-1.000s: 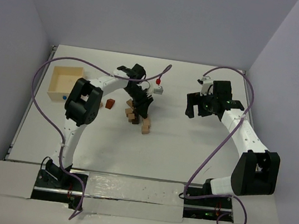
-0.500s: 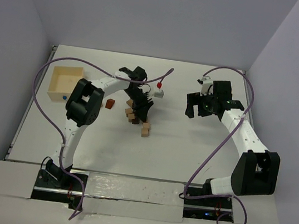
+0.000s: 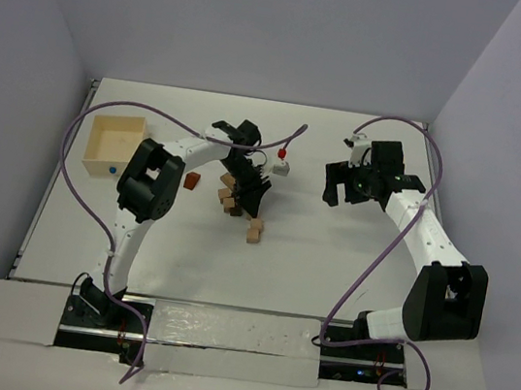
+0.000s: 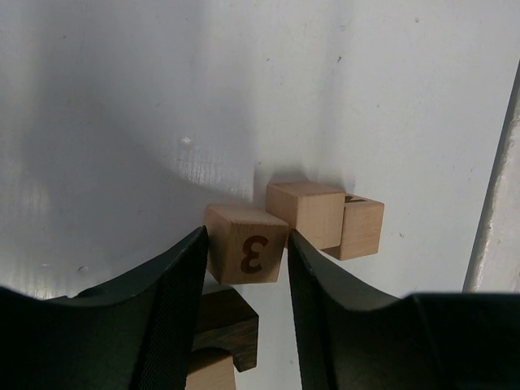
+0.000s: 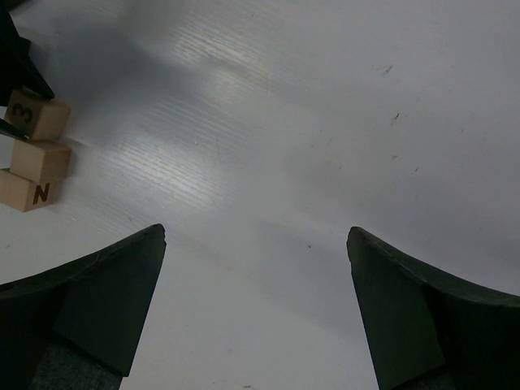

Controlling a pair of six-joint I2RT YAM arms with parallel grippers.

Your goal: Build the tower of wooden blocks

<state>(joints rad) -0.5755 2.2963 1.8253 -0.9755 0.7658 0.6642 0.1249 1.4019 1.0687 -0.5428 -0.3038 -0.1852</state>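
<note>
Tray [image 3: 120, 119]: a shallow, pale, square tray is seen at the far left of the surface [image 3: 329, 264]. A small blue item [image 3: 109, 170] lies at its near edge.

Lone block [image 3: 191, 181]: one dark red-brown cube is set by itself between the tray and the main cluster, apart from both.

Wood blocks [image 3: 230, 197]: no tower is stacked. The pieces lie in a loose cluster at mid-surface, under and around the left arm.

Arch piece [image 4: 229, 323]: a dark brown arch is seen below the left gripper's fingers. A pale block [image 4: 210, 372] lies against it.

Left gripper [image 4: 246, 236]: it is closed to the width of one cube, with a finger pressed against each side.

Cube marked 3 [image 4: 246, 254]: this pale cube is held between those fingers. Whether it rests on the surface cannot be told.

Pale pair [image 4: 305, 213]: two tan cubes touch each other just beyond the held cube. One of them is marked N [image 5: 28, 193].

White item [image 3: 282, 167]: a small white piece is mounted on the left arm's wrist, with a red bit just beyond it.

Right gripper [image 5: 256, 309]: it is spread wide with nothing between the fingers. It is held over bare surface, well apart from the cluster.
</note>
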